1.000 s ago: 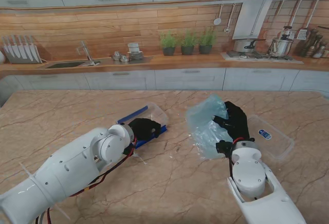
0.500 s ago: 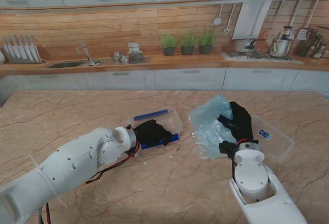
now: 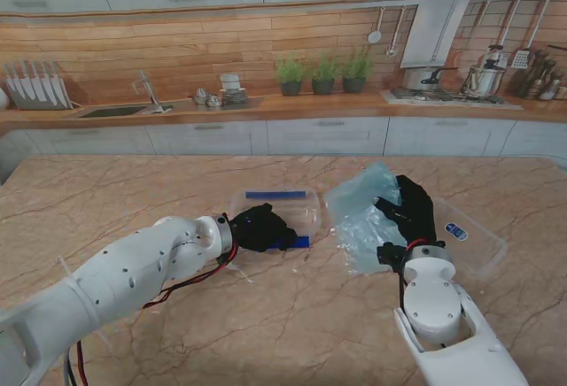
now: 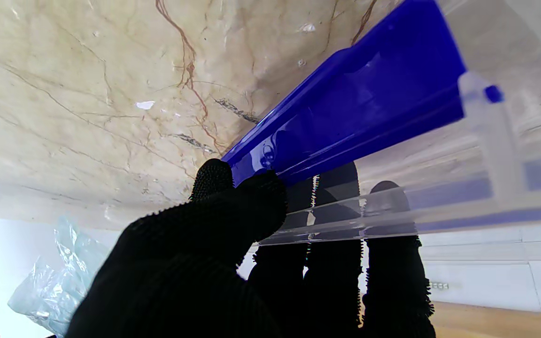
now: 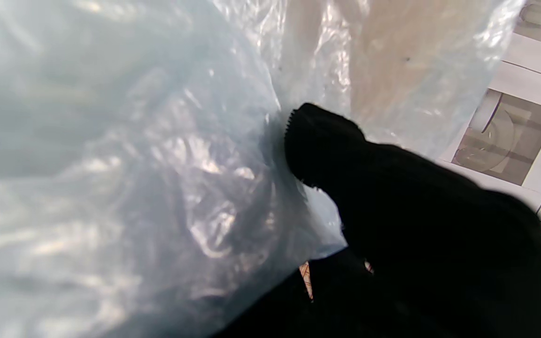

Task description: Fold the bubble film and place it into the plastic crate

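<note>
- The bubble film [image 3: 359, 218] is bunched into a pale blue wad and held off the table [image 3: 292, 315] by the right hand [image 3: 409, 213], whose black-gloved fingers are partly closed on it; it sits right of centre in the stand view and has barely shifted over the last second.
- In the right wrist view the film [image 5: 125, 178] fills nearly the whole picture, with a thumb [image 5: 317, 136] pressed into its folds.
- What has changed is the plastic crate [image 3: 279, 213]: clear with blue latches, it has been dragged across the table toward the film and turned to lie squarer, now at about 9 o'clock from the wad and just beside it.
- The left hand [image 3: 261, 229] is closed on the crate's near edge; the left wrist view shows fingers [image 4: 336, 263] hooked over the clear rim beside a blue latch [image 4: 355, 108].
- A clear lid [image 3: 465, 237] lies at 3 o'clock of the right hand.
- My judgement: the fold looks done, and with the crate brought close the film needs only a short carry leftward to drop in.
</note>
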Controlling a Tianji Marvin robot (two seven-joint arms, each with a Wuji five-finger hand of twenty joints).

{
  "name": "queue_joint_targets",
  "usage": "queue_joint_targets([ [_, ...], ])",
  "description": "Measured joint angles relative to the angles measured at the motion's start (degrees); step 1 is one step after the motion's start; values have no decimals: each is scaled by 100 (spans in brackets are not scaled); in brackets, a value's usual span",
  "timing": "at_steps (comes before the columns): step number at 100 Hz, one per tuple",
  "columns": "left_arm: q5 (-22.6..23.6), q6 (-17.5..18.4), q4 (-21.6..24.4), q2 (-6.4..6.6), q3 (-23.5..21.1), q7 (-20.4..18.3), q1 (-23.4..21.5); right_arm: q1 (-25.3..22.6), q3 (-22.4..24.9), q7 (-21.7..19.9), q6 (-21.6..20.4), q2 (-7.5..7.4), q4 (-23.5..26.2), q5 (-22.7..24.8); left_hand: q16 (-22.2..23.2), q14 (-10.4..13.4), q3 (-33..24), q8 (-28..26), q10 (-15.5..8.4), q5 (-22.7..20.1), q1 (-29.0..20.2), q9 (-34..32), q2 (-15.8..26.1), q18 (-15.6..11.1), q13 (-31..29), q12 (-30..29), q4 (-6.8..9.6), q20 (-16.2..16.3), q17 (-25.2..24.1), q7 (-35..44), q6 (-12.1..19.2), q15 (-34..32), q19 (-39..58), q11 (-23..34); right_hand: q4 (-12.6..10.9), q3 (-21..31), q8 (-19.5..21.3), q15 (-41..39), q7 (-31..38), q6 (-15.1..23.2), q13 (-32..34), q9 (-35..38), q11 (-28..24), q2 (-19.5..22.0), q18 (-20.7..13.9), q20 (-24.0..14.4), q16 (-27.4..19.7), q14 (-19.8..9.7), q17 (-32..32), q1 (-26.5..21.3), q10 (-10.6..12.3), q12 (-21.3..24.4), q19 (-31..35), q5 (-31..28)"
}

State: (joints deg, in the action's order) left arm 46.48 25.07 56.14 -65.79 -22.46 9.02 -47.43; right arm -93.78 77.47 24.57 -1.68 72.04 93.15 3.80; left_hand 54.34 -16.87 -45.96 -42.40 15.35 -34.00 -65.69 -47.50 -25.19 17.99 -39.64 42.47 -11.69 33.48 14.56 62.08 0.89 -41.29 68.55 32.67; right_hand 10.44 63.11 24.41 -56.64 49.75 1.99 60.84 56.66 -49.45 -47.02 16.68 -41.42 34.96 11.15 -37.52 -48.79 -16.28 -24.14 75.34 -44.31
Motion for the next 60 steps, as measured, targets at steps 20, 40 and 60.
queue_joint_targets([
  [20, 3, -4, 42, 7, -7, -6, -27, 0, 1, 18, 3, 4, 1, 1, -131, 13, 0, 3, -1, 0, 0, 11, 0, -136, 0, -6, 0, -44, -20, 1, 0, 201, -51, -28, 0, 0, -1, -1, 2, 0, -5, -37, -17, 0, 0, -8, 12, -3, 39, 0, -21, 0, 0, 0],
  [40, 0, -125, 216, 42, -106, -174, -130, 0, 3, 14, 7, 4, 2, 4, -465, 128, -96, 569, -151, 1, 242, 84, 21, -239, 380, 156, 37, 418, -138, -6, 0, 377, -307, -429, 0, -5, -4, -1, 4, 0, -5, -37, -18, 66, 0, -17, 12, -4, 45, 1, -21, 0, 0, 0],
  [60, 15, -141, 304, 82, -212, -289, -208, -1, 3, 4, 16, 4, 2, 4, -1675, 372, -289, 1243, -592, 307, 1216, 1056, -191, -240, 1108, -1079, 111, 410, -455, -239, 144, 443, -766, -424, 0, -12, -13, -55, 59, 0, -50, -46, -18, 61, 0, -38, 14, -4, 66, 1, -23, -1, 1, 68],
])
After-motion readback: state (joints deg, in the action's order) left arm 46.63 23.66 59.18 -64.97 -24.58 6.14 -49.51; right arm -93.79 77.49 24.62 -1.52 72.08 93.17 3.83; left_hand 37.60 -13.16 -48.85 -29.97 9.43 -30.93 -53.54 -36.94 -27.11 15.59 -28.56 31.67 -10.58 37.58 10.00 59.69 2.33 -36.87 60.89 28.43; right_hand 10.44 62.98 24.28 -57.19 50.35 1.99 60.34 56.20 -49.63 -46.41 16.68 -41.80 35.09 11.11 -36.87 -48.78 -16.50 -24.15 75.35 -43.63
